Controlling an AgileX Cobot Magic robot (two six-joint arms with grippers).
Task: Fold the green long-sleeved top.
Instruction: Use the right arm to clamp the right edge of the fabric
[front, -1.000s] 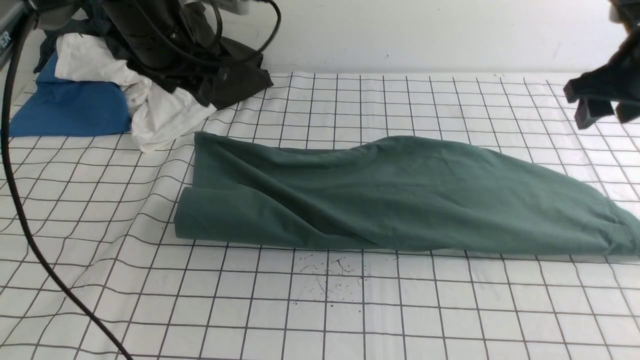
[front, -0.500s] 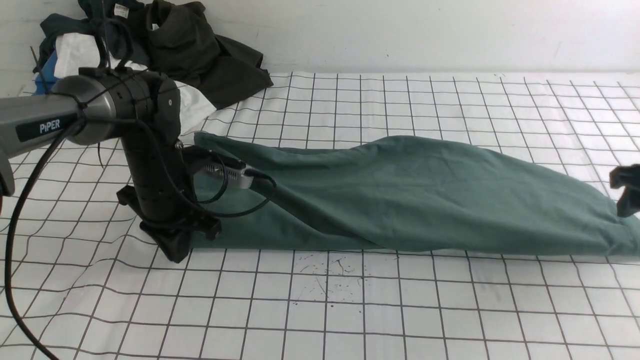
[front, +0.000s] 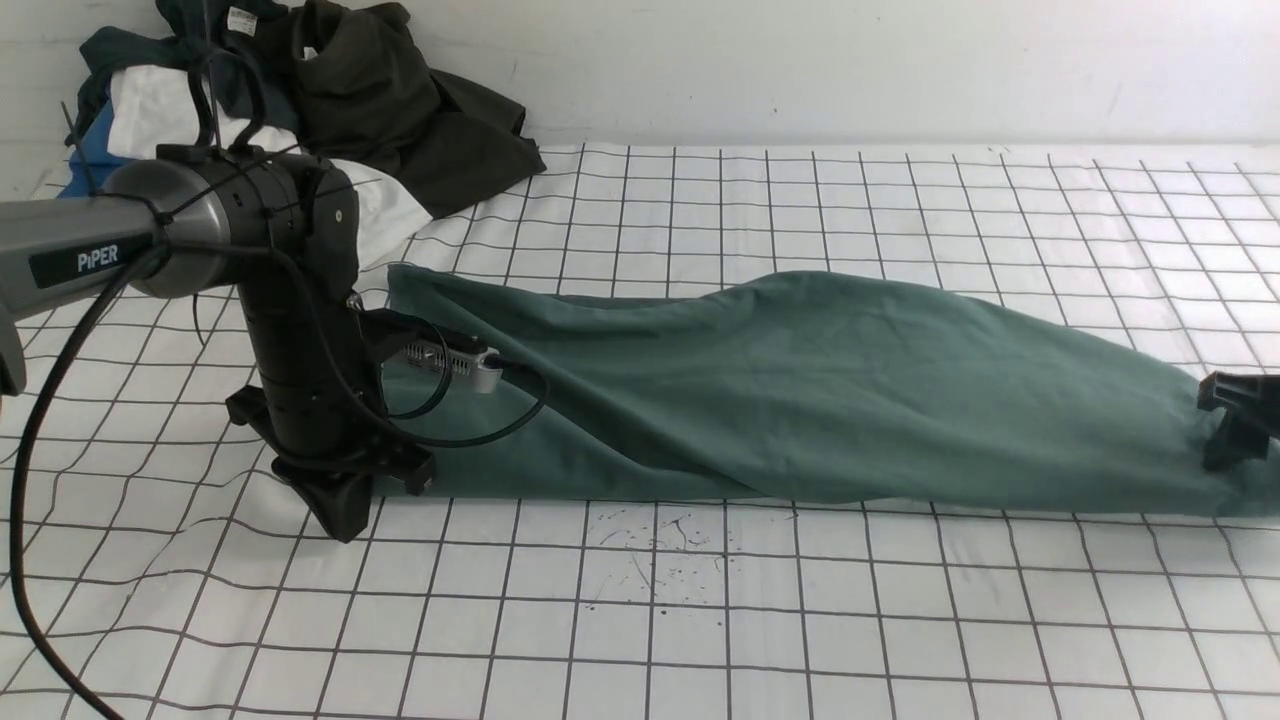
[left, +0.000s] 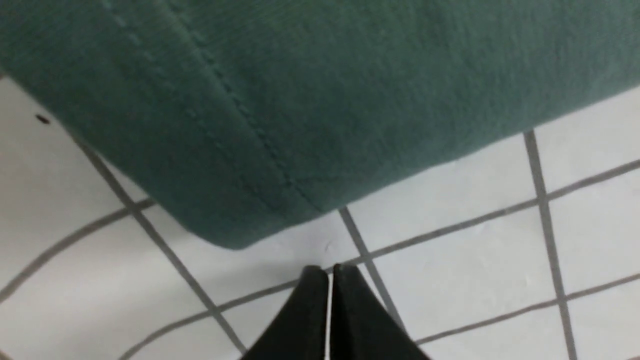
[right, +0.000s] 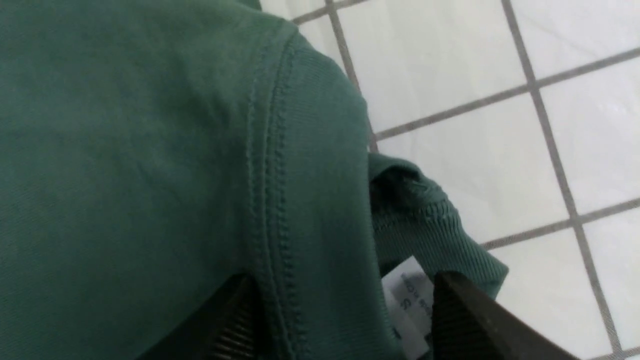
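With our left gripper (left: 331, 272) shut beside the green top (front: 800, 400), we're keeping the right gripper (right: 340, 300) part open at its right end: straddle the edge, then pinch every layer!

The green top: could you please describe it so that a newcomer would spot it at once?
On the white grid-lined cloth, the green top stretches from the left gripper to the right edge of the front view. Unlike the heaped clothes behind, it lies spread out by itself.
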